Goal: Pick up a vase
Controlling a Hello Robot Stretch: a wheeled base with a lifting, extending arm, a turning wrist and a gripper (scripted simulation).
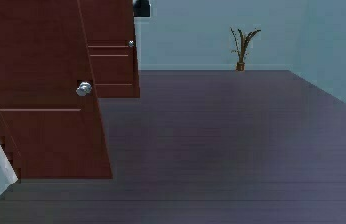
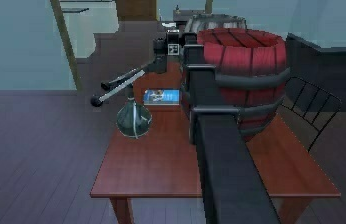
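Arm side view showed a smooth reddish-brown wooden table (image 2: 141, 175). Near its left edge stood the vase (image 2: 133, 119), a dark, glassy flask with a round belly and a narrow neck. The gripper (image 2: 101, 97) showed close by the neck; whether its thin fingers were spread or held anything could not be told. A ribbed red barrel (image 2: 243, 70) stood beside the dark square arm (image 2: 226, 160).

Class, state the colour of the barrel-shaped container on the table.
The barrel-shaped container is red with dark bands; the arm side view shows it best.
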